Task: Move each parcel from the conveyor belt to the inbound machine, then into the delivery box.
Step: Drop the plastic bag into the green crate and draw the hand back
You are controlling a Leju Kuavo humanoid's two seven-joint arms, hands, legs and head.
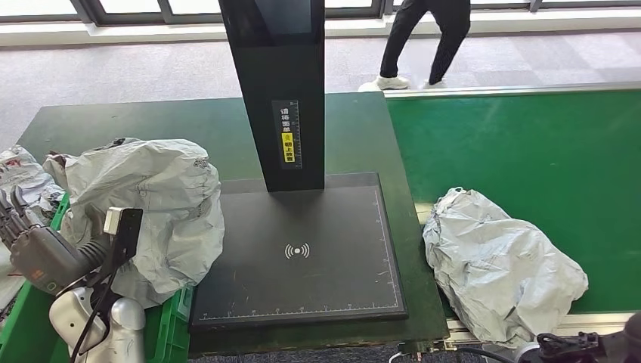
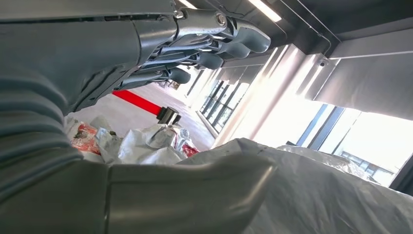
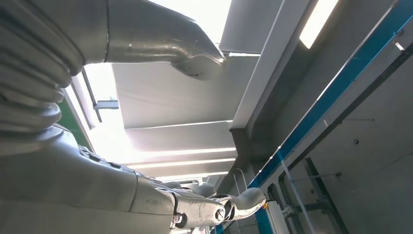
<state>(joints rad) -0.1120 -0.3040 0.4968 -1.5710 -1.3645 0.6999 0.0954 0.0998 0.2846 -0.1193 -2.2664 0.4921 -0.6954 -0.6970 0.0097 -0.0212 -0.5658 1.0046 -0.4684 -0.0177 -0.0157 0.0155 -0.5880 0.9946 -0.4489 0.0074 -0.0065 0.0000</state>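
A crumpled grey parcel (image 1: 155,200) lies left of the inbound machine, draped over the rim of the green delivery box (image 1: 175,327). My left hand (image 1: 30,246) hovers just left of it with its fingers (image 2: 219,41) stretched out and apart, holding nothing; the parcel (image 2: 321,190) lies close beside the thumb. A second grey parcel (image 1: 495,265) rests on the green conveyor belt (image 1: 529,144), near its front edge. My right hand (image 3: 122,180) points up at the ceiling, fingers spread and nothing in them.
The inbound machine's black scan plate (image 1: 302,249) and tall black post (image 1: 280,83) stand between the two parcels. More bagged parcels (image 1: 23,178) fill the box at far left. A person (image 1: 423,38) walks behind the belt.
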